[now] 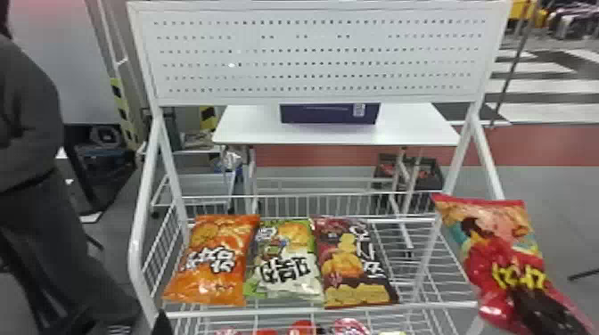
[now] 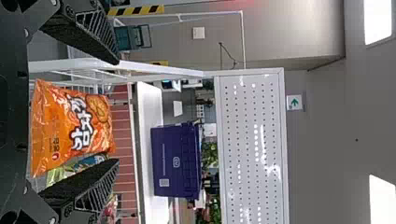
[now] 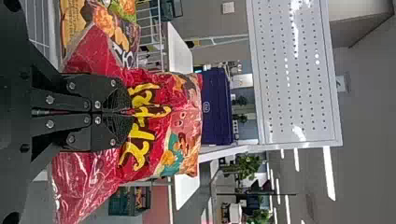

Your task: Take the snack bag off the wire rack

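Observation:
In the head view, my right gripper [image 1: 541, 307] is at the lower right, shut on a red snack bag [image 1: 512, 254] held upright beside the rack's right side. The right wrist view has the right gripper [image 3: 127, 112] pinching the middle of the red bag [image 3: 182, 116], its fingers together. A dark tip of my left gripper [image 1: 162, 324] shows at the bottom edge, by the front left corner of the wire rack [image 1: 276, 310]. In the left wrist view the left gripper [image 2: 116, 111] stands open, an orange bag [image 2: 70, 126] beyond its fingers.
On the rack's shelf lie an orange bag [image 1: 214, 263], a green bag [image 1: 287, 263] and a dark red bag [image 1: 352, 263]. A pegboard [image 1: 312, 58] rises above. Behind stands a white table [image 1: 249, 129] with a purple box [image 1: 330, 113].

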Action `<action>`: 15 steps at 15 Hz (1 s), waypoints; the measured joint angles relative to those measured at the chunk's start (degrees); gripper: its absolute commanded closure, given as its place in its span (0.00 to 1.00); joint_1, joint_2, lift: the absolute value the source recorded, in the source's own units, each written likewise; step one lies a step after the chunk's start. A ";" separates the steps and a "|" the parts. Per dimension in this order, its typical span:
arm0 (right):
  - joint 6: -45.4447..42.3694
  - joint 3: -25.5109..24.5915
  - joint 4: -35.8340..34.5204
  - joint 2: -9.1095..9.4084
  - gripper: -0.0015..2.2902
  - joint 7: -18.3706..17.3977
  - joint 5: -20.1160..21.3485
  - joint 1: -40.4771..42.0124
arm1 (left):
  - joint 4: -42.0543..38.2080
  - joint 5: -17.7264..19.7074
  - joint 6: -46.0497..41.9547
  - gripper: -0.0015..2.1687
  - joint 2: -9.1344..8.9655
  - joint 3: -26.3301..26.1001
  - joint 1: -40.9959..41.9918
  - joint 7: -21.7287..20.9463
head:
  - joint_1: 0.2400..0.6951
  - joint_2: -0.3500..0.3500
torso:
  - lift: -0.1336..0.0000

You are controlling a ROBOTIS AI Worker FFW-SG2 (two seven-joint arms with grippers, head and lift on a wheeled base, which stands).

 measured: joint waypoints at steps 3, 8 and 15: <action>1.11 -0.46 -1.08 -0.31 0.85 -0.04 0.94 0.82 | 0.02 0.38 0.00 0.07 0.06 0.34 -0.22 0.00 | 0.57 0.50 | 1.00; 1.73 0.27 -1.63 -0.56 0.85 -0.17 1.88 0.78 | 0.16 0.49 0.00 0.07 0.18 0.30 -0.55 -0.09 | 0.57 0.50 | 1.00; 1.13 1.42 -1.84 -0.43 0.85 -0.21 2.40 0.83 | 0.46 0.87 0.31 0.07 0.58 0.31 -1.06 -0.18 | 0.57 0.50 | 1.00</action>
